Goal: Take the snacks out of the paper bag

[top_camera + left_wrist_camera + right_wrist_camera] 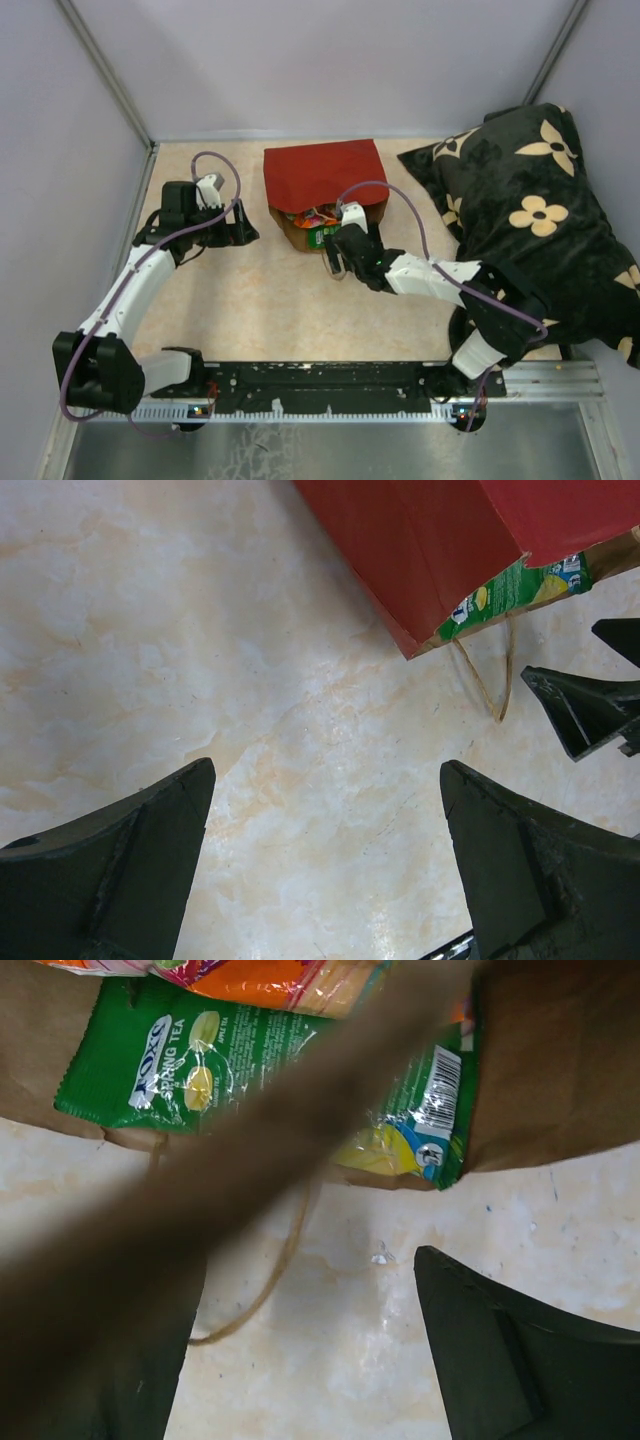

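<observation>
White arms (135, 285) with black joints, each with a looping purple cable (215, 156). The left gripper (325, 770) and right gripper (336, 262) are black.

Pale lilac walls (330, 60), metal corner posts (105, 70); cream marbled tabletop (260, 300); black flowered pillow (530, 210) at right

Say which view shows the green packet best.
Right wrist: green packet fills the upper frame, print legible, blurred brown strip across it. Left wrist shows only an edge poking from the paper bag; top external, a tiny patch.
</observation>
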`<state>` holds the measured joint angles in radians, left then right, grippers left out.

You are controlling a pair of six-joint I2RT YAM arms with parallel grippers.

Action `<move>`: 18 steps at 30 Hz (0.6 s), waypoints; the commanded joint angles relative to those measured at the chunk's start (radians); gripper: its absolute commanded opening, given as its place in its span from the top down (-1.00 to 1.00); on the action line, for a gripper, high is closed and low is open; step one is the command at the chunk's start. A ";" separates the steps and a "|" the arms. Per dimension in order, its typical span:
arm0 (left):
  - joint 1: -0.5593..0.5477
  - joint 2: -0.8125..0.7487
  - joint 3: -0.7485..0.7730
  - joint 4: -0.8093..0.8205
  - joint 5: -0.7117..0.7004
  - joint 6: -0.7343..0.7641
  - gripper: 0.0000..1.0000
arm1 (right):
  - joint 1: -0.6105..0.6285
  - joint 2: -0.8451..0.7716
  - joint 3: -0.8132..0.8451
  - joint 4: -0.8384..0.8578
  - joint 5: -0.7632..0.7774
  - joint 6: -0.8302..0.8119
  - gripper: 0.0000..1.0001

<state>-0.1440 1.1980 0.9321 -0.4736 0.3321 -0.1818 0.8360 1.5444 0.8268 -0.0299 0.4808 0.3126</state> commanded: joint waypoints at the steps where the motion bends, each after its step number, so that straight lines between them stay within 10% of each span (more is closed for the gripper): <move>1: 0.004 0.004 0.012 -0.007 0.022 0.017 -0.99 | -0.009 0.050 0.040 0.177 -0.005 -0.050 -0.67; 18: 0.004 0.024 0.016 -0.007 0.046 0.024 -0.99 | -0.006 0.330 0.194 0.332 0.187 -0.531 -0.57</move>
<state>-0.1440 1.2106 0.9321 -0.4744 0.3569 -0.1776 0.8364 1.8427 0.9642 0.2016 0.5709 -0.0811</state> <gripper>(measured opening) 0.997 0.798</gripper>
